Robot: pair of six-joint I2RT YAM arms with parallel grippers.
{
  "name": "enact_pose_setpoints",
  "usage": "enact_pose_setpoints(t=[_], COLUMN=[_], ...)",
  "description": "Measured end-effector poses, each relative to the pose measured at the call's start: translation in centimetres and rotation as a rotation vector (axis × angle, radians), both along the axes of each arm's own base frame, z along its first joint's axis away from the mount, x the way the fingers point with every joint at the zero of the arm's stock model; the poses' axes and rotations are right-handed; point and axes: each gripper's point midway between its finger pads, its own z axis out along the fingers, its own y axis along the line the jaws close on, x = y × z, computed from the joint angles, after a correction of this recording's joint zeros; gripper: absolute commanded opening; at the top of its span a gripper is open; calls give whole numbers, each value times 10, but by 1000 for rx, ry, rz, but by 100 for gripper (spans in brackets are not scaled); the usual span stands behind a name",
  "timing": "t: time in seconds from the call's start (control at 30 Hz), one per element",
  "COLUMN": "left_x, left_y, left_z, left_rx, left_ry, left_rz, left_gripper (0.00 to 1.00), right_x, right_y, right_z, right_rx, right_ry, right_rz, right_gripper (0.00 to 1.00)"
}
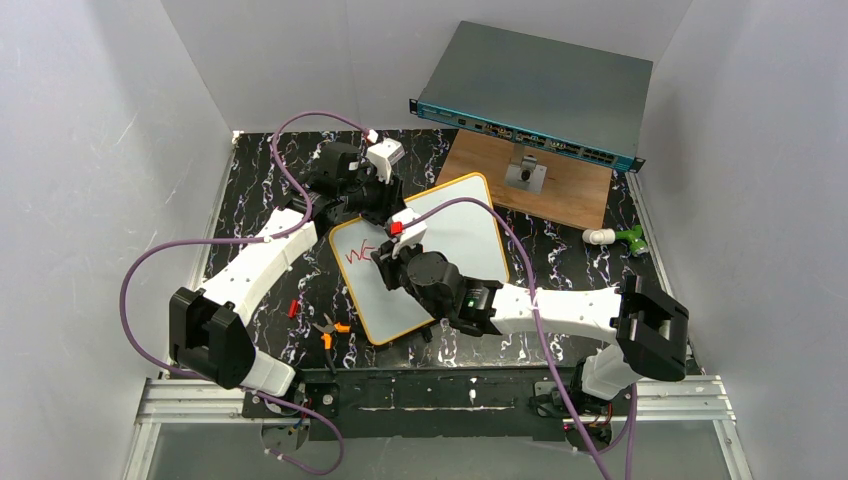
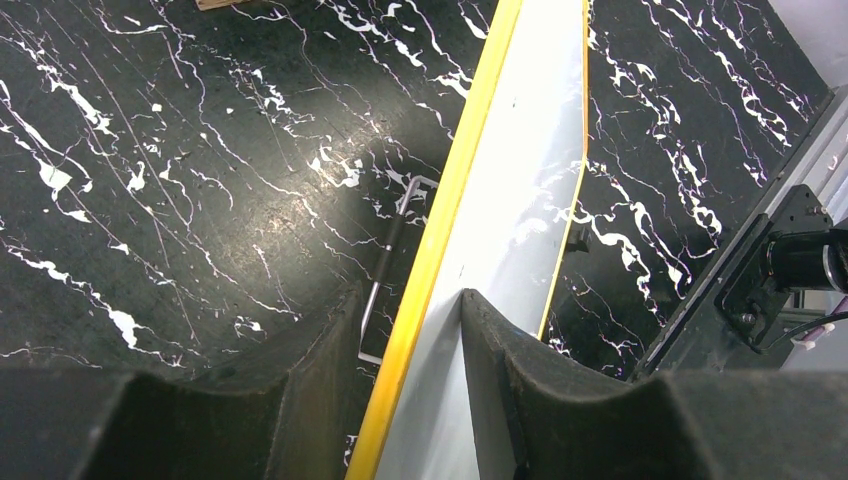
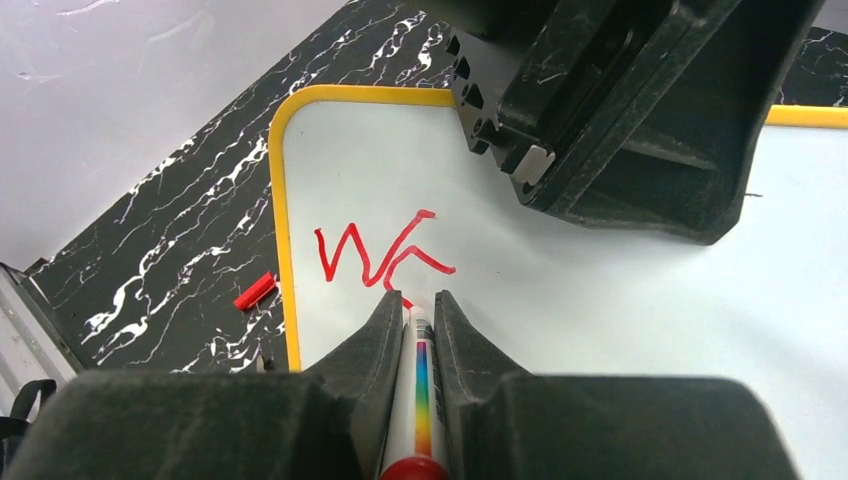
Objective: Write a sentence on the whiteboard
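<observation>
The whiteboard [image 1: 455,230], white with an orange-yellow rim, lies tilted on the black marble table. Red lettering [image 1: 357,253] near its left end reads a "W" and one further stroke [image 3: 372,255], the only part of the sentence showing. My right gripper [image 3: 418,300] is shut on a white marker [image 3: 421,385] with a rainbow stripe, its tip on the board just below the strokes. My left gripper [image 2: 410,295] is shut on the whiteboard's rim [image 2: 440,230], one finger on the white face [image 2: 520,180], the other underneath.
A red marker cap [image 3: 255,291] lies on the table left of the board, near orange-handled pliers [image 1: 328,328]. A grey rack box [image 1: 540,95] and a wooden board [image 1: 565,190] stand at the back right. A white and green object [image 1: 615,238] lies at the right.
</observation>
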Motion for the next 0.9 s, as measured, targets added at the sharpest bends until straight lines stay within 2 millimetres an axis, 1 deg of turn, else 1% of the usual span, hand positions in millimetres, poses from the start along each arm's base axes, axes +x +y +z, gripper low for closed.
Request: enact_pose_setpoints(t=[0.17, 0.33, 0.5, 0.9], left_x=[1, 0, -1, -1], left_y=[-1, -1, -1, -1], left_z=[1, 1, 2, 1], left_rx=[-1, -1, 0, 3], left_ry=[-6, -9, -13, -13], left_rz=[-4, -6, -7, -6], left_gripper=[0, 0, 0, 0], right_x=[3, 9, 14, 13], right_y=[-3, -4, -2, -3], right_z=[2, 11, 19, 15], right_rx=[-20, -37, -40, -24], right_ry=[-18, -52, -74, -48], right_rz=[-16, -44, -56, -64], right_gripper=[1, 1, 1, 1])
